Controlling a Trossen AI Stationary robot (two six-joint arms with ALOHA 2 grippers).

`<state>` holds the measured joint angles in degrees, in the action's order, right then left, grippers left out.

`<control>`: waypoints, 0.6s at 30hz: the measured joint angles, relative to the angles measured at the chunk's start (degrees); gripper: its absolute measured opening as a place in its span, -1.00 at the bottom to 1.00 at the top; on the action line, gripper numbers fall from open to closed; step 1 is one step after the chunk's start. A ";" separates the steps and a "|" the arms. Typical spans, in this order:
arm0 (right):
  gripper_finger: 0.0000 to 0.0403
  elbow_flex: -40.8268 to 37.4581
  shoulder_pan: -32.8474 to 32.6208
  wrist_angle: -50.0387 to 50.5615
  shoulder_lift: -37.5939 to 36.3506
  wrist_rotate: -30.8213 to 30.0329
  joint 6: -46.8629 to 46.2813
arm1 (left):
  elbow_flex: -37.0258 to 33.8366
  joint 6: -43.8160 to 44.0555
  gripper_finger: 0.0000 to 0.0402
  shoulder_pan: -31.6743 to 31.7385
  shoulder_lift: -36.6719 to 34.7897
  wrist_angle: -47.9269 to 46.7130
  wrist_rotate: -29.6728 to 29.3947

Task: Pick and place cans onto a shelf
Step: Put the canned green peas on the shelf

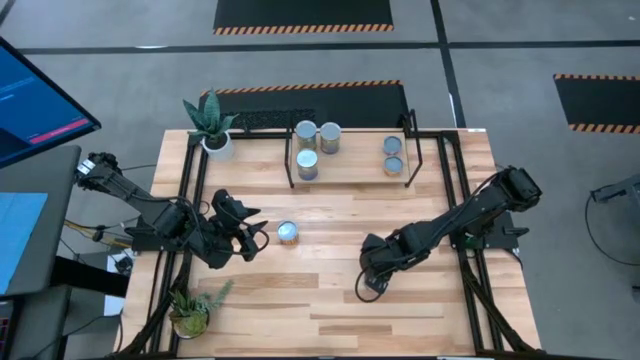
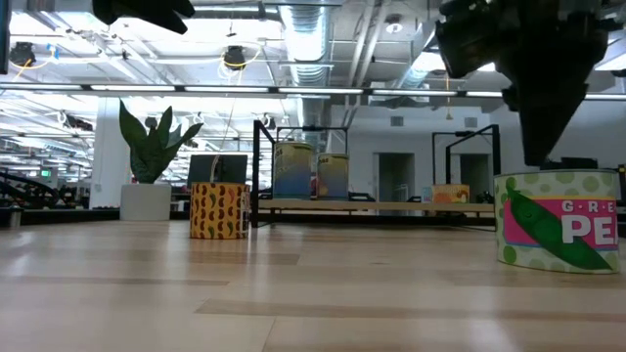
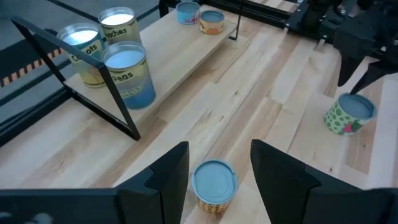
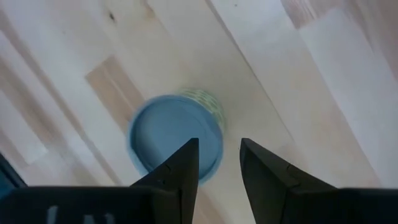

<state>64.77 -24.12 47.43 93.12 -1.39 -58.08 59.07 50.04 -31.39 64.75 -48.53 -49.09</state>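
Nearest the low camera stands a green-spotted pea can [image 2: 558,219] on the counter [image 1: 330,300], and the right pincer [image 4: 219,163] hangs directly above it with its fingers set narrowly apart, holding nothing; its wrist view looks straight down on the can's bluish lid. Toward the left side, the left pincer [image 3: 219,167] hangs partly open well above the counter, off to the side of a loose orange-labelled can [image 3: 214,185], without touching it. These tins look rigid and fairly light, with smooth, probably slippery walls, so a hold across the middle of the side wall, below the rim, should serve best; a high pinch near the lid could let a tin tip or slide. Farther back, the shelf [image 1: 352,171] already carries three taller cans [image 1: 317,148] grouped at one end and two short ones [image 1: 392,155] at the other, leaving bare board between. The counter is pale jointed wood, flat and uncluttered, with a snake plant [image 1: 212,124] in a white pot at a far corner and another potted plant [image 1: 190,310] at a near one. Beyond lies a grey floor with hazard-striped mats [image 1: 303,14] and an open industrial hall.
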 joint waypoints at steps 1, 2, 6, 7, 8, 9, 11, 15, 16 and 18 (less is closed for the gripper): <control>-0.29 0.00 0.00 -0.32 0.00 0.00 0.21 | 0.00 0.00 -0.19 0.01 0.01 0.00 0.01; -0.29 0.00 0.00 -0.67 0.00 0.02 0.86 | 0.00 0.00 -0.19 0.02 0.00 0.00 -0.01; -0.30 0.00 0.02 -1.19 0.00 -0.09 1.59 | 0.00 0.02 -0.19 0.02 0.00 -0.02 -0.59; -0.30 -0.10 0.02 -1.39 0.00 -0.11 1.94 | 0.00 0.02 -0.19 0.02 0.00 0.00 -0.69; -0.31 -0.44 0.02 -1.89 0.00 -0.11 2.36 | 0.00 0.00 -0.19 0.02 0.00 0.00 -0.69; -0.31 -0.89 0.02 -2.20 0.00 -0.09 2.45 | 0.00 -0.02 -0.19 0.00 0.00 0.00 -0.69; -0.32 -2.21 0.02 -3.49 0.00 0.08 2.45 | 0.00 -0.07 -0.19 0.01 0.01 0.00 -0.69; -0.32 -4.35 0.04 -6.25 0.00 1.22 2.16 | 0.00 -0.22 -0.19 -0.01 0.00 -0.02 -0.71; -0.31 -4.50 0.02 -6.22 0.02 1.22 2.16 | 0.00 -0.26 -0.19 0.02 0.02 0.00 -0.71; -0.31 -4.80 0.02 -6.59 0.02 1.22 2.16 | 0.00 -0.26 -0.19 0.02 0.00 -0.01 -0.73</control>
<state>59.97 -24.10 40.84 93.14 -0.16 -55.92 59.07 49.78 -31.38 64.75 -48.54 -49.82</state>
